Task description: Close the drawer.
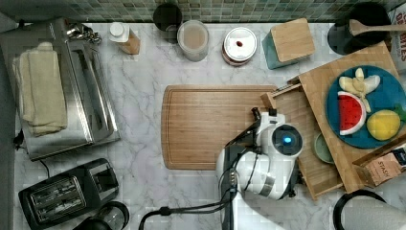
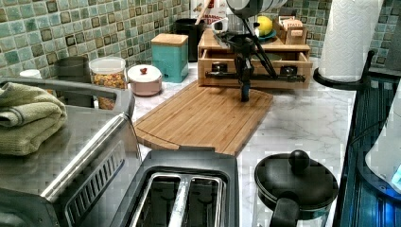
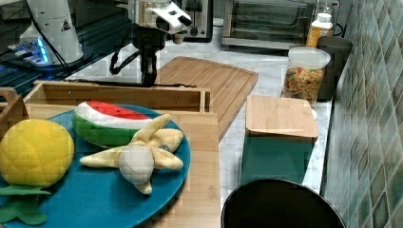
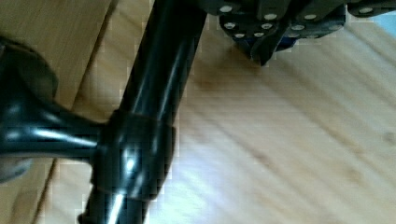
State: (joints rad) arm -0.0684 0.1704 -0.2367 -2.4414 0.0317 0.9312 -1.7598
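Observation:
The drawer [image 1: 293, 108] stands pulled out of the wooden box [image 1: 316, 79] towards the top view's left, its light bamboo floor partly hidden under my arm. In the left view the drawer front [image 2: 265, 70] carries a black bar handle [image 2: 227, 74]. My gripper [image 2: 245, 94] hangs straight down just in front of that handle, fingers shut and holding nothing, its tip low over the cutting board [image 2: 208, 118]. The right view shows the gripper [image 3: 148, 78] just beyond the drawer's front rim [image 3: 114, 97]. In the wrist view the handle [image 4: 144, 93] runs close beside the gripper [image 4: 260, 53].
A blue plate [image 1: 364, 105] with toy fruit sits on top of the box. A small green bowl [image 1: 322, 147] lies in the drawer. Jars [image 1: 193, 39] and a teal canister [image 1: 287, 43] line the back wall. A toaster oven [image 1: 57, 91] and a toaster [image 1: 67, 191] stand at the top view's left.

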